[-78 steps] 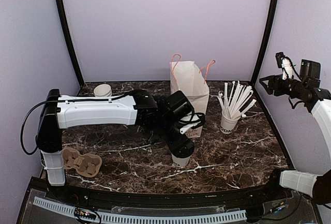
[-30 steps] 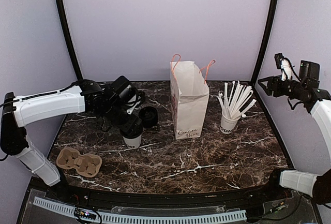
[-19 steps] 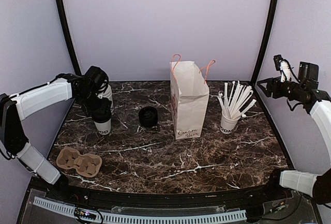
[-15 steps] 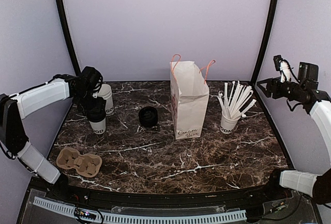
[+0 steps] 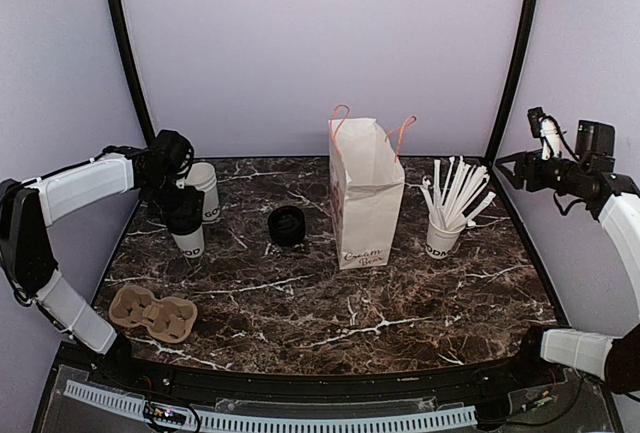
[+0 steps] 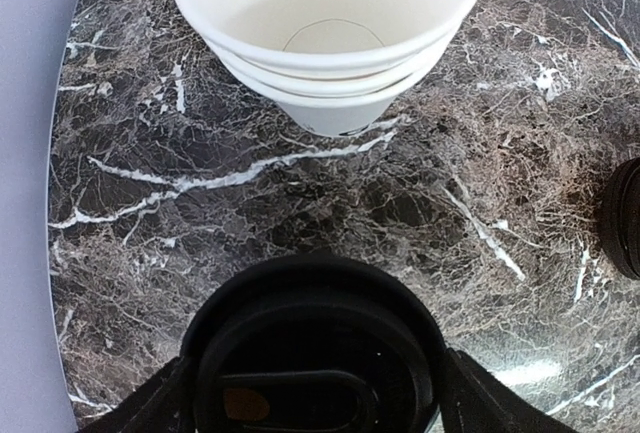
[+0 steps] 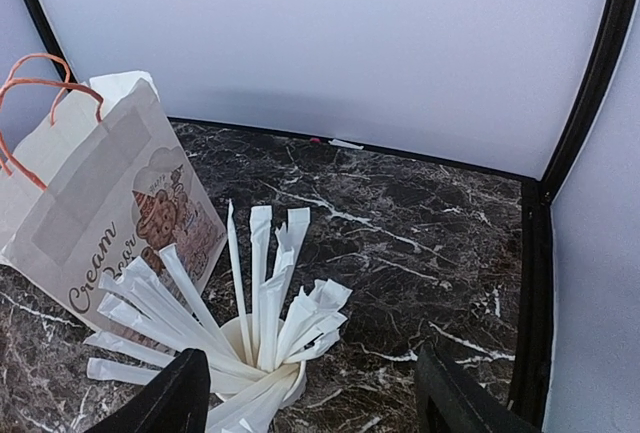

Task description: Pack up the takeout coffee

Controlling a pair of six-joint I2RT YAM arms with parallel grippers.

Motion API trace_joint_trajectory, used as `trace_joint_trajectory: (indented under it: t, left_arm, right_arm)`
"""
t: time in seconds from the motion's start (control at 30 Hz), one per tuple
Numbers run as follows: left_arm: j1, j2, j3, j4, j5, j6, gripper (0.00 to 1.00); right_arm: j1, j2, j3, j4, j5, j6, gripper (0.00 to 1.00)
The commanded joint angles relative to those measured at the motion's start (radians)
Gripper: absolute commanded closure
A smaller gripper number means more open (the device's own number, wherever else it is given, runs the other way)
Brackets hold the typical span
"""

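Note:
The takeout coffee (image 5: 187,240), a small white cup with a black lid (image 6: 315,353), stands on the marble table at the far left, just in front of the nested white cups (image 5: 205,189). My left gripper (image 5: 183,213) hangs over it from above. Its dark fingers (image 6: 150,408) flank the lid on both sides and stand wider than the rim, so the left gripper (image 6: 315,398) is open around the cup. The white paper bag (image 5: 365,193) with orange handles stands upright mid-table. My right gripper (image 5: 515,165) hovers high at the right, open and empty.
A stack of black lids (image 5: 287,225) sits between the coffee and the bag. A white cup of wrapped straws (image 5: 445,218) stands right of the bag, below the right gripper (image 7: 315,403). A brown cardboard cup carrier (image 5: 152,313) lies at the front left.
My left arm carried the coffee leftward from in front of the paper bag to a spot beside the nested cups, where it now rests on the table. The right arm has not moved.

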Motion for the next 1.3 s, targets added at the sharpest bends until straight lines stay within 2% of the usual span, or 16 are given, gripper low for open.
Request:
trace_joint_trajectory:
  t: [0.0, 0.13, 0.2, 0.23, 0.3, 0.37, 0.43, 0.5, 0.6, 0.7, 0.83, 0.97, 1.07, 1.17, 1.27]
  left_arm:
    - [0.004, -0.059, 0.018, -0.066, 0.031, -0.013, 0.14]
    - [0.004, -0.108, 0.05, -0.067, 0.063, 0.011, 0.13]
    - [0.003, -0.125, 0.074, -0.048, 0.128, 0.022, 0.15]
    - [-0.001, -0.131, 0.081, -0.018, 0.206, 0.036, 0.17]
    - [-0.049, -0.141, 0.112, 0.031, 0.247, 0.073, 0.19]
    - [-0.143, -0.123, 0.182, 0.051, 0.236, 0.137, 0.19]
    - [-0.25, -0.085, 0.268, 0.06, 0.186, 0.186, 0.19]
    - [-0.283, -0.06, 0.314, 0.092, 0.184, 0.187, 0.2]
    - [-0.309, -0.087, 0.247, 0.214, 0.232, 0.141, 0.21]
    - [-0.332, -0.128, 0.179, 0.316, 0.299, 0.053, 0.22]
    - [-0.35, -0.161, 0.166, 0.299, 0.318, -0.013, 0.23]
    - [-0.36, -0.203, 0.163, 0.248, 0.278, -0.048, 0.23]
    - [-0.366, -0.244, 0.145, 0.209, 0.251, -0.096, 0.23]
    - [-0.371, -0.274, 0.136, 0.172, 0.237, -0.132, 0.23]
    - [-0.371, -0.297, 0.147, 0.08, 0.193, -0.16, 0.23]
  right_arm:
    - [-0.006, 0.015, 0.057, -0.021, -0.032, -0.011, 0.28]
    - [-0.005, 0.034, 0.116, -0.088, -0.077, -0.052, 0.28]
    - [-0.007, 0.063, 0.168, -0.166, -0.103, -0.118, 0.28]
    - [-0.011, 0.1, 0.2, -0.226, -0.127, -0.169, 0.29]
    - [-0.014, 0.166, 0.221, -0.295, -0.154, -0.224, 0.32]
    - [-0.013, 0.196, 0.212, -0.334, -0.201, -0.292, 0.35]
    - [-0.013, 0.219, 0.241, -0.332, -0.204, -0.294, 0.36]
    - [-0.009, 0.22, 0.268, -0.287, -0.229, -0.255, 0.36]
    - [0.062, 0.195, 0.273, -0.176, -0.255, -0.166, 0.36]
    - [0.157, 0.254, 0.352, -0.212, -0.291, -0.179, 0.35]
    - [0.304, 0.333, 0.466, -0.277, -0.206, -0.241, 0.35]
    - [0.423, 0.414, 0.535, -0.287, -0.146, -0.192, 0.31]
    - [0.524, 0.47, 0.573, -0.308, 0.007, -0.169, 0.26]
    - [0.568, 0.495, 0.569, -0.266, 0.113, -0.111, 0.21]
    - [0.582, 0.55, 0.607, -0.262, 0.146, -0.063, 0.24]
